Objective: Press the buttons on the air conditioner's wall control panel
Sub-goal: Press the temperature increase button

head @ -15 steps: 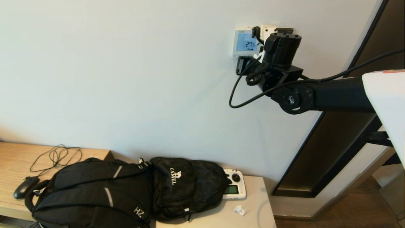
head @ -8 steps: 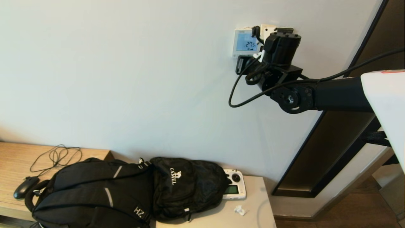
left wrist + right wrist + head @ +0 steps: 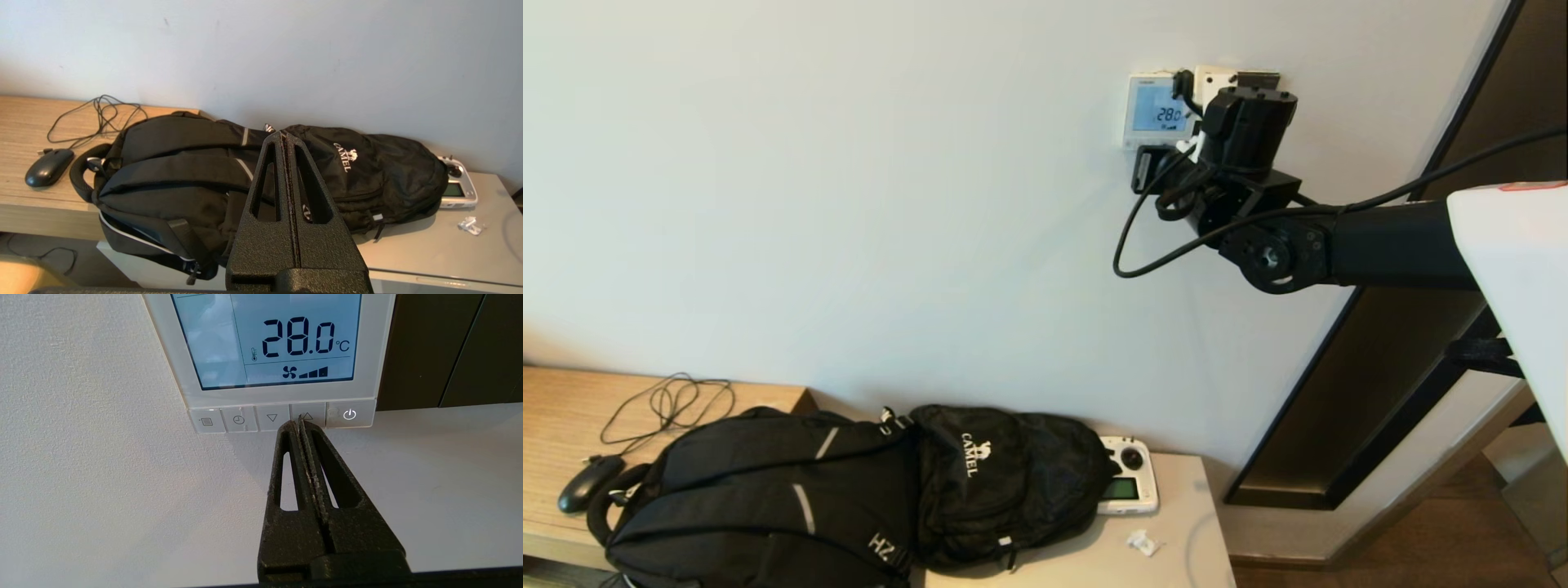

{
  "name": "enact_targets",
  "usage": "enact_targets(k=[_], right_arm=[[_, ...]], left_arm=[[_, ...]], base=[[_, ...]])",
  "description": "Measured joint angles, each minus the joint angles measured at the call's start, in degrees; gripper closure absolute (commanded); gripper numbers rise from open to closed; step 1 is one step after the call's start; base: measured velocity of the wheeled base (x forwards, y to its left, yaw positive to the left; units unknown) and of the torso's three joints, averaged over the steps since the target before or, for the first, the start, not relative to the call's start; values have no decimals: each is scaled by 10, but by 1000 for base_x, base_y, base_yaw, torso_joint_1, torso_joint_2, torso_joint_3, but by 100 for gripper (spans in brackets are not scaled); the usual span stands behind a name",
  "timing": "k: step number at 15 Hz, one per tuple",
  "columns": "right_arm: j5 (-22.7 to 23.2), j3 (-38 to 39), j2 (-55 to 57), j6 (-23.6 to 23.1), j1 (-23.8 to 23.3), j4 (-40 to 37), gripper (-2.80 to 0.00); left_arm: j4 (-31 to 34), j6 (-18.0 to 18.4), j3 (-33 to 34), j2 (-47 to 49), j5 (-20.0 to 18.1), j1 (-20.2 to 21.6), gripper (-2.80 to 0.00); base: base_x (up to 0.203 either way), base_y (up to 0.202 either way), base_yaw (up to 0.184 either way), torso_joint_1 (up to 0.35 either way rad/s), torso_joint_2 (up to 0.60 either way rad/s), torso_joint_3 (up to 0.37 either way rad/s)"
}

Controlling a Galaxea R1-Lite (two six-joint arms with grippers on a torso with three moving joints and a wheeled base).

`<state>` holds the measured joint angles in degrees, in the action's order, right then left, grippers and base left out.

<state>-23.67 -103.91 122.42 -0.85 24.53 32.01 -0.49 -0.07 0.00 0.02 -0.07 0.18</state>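
The white wall control panel (image 3: 1153, 110) hangs high on the wall, its screen lit pale blue and reading 28.0; it takes up the upper middle of the right wrist view (image 3: 278, 390). A row of pale buttons (image 3: 245, 419) runs along its bottom edge. My right gripper (image 3: 299, 422) is shut, its closed tip resting on the up-arrow button (image 3: 312, 414), between the down-arrow button (image 3: 271, 417) and the power button (image 3: 349, 414). In the head view the right arm's wrist (image 3: 1245, 131) hides the gripper and the buttons. My left gripper (image 3: 284, 134) is shut and empty, held back in front of the backpacks.
A dark plate (image 3: 449, 351) adjoins the panel. Below, two black backpacks (image 3: 849, 490) lie on the low cabinet (image 3: 1168, 555), with a white handheld controller (image 3: 1129, 486), a mouse (image 3: 584, 482) and a thin cable (image 3: 670, 404). A dark door frame (image 3: 1380, 384) stands at right.
The panel's reading has gone from 27.5 to 28.0. The right arm has shifted very slightly left at the panel; the left arm has not visibly moved.
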Motion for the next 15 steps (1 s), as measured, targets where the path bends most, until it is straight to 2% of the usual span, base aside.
enact_targets(k=[7, 15], right_arm=[[0, -10, 7, 0, -4, 0, 0], [0, 43, -40, 2, 15, 14, 0]], left_arm=[[0, 0, 0, 0, 0, 0, 0], [0, 0, 0, 0, 0, 0, 0]], base=[[0, 0, 0, 0, 0, 0], [0, 0, 0, 0, 0, 0]])
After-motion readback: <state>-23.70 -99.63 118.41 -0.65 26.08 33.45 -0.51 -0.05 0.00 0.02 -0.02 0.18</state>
